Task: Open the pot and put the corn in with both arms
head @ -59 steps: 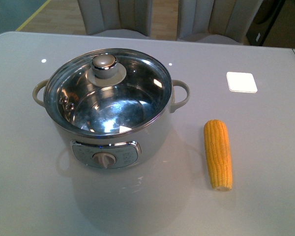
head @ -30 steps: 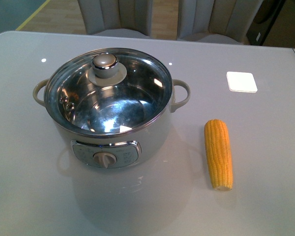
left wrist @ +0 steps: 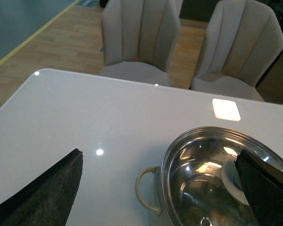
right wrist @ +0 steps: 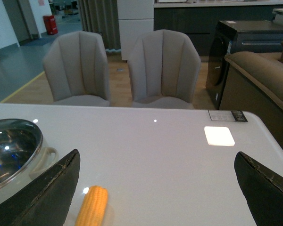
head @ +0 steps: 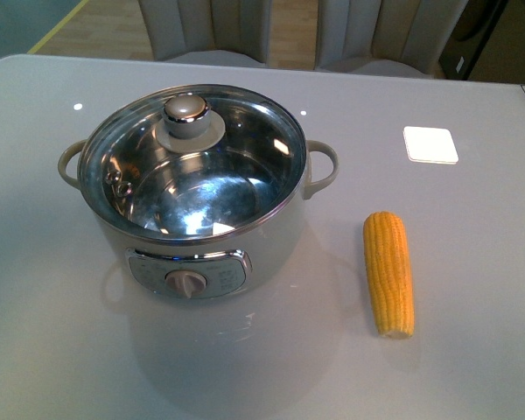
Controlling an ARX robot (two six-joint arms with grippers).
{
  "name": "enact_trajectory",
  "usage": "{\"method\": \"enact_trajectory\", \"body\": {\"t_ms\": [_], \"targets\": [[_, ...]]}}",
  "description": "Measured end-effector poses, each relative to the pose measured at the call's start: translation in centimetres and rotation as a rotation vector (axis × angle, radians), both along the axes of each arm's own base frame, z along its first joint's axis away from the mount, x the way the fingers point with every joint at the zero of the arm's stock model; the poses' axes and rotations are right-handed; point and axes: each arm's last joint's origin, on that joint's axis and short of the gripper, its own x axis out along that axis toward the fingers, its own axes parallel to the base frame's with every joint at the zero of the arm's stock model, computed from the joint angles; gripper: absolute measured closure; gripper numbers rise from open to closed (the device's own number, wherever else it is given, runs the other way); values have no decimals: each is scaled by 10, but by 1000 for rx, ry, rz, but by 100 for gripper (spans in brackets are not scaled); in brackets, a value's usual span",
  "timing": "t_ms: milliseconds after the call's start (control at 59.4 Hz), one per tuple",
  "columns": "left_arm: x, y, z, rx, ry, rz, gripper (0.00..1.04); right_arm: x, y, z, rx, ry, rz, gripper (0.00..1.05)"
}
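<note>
The cream-white pot stands left of the table's middle, its glass lid with the round knob resting on it. The yellow corn lies on the table to the pot's right, apart from it, pointing toward the front edge. Neither arm shows in the front view. In the left wrist view my left gripper is open above the pot's left handle and the lid. One of its fingers hides part of the knob. My right gripper is open above bare table, with the corn and the pot off to one side.
A white square pad lies at the back right of the table. Two grey chairs stand behind the far edge. A dark cabinet and a brown sofa stand beyond the table's right side.
</note>
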Motion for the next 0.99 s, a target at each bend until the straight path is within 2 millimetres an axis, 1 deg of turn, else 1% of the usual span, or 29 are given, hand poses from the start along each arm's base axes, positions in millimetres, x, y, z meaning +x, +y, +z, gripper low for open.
{"method": "enact_trajectory", "body": {"t_ms": [118, 337, 421, 606, 741, 994], "targets": [[24, -11, -13, 15, 25, -57, 7, 0, 0, 0, 0, 0, 0, 9], [54, -39, -37, 61, 60, -179, 7, 0, 0, 0, 0, 0, 0, 9], [62, -49, -46, 79, 78, -211, 7, 0, 0, 0, 0, 0, 0, 9], [80, -69, -59, 102, 86, -282, 7, 0, 0, 0, 0, 0, 0, 9], [96, -85, -69, 132, 107, -344, 7, 0, 0, 0, 0, 0, 0, 9], [110, -101, -79, 162, 116, -383, 7, 0, 0, 0, 0, 0, 0, 9]]}}
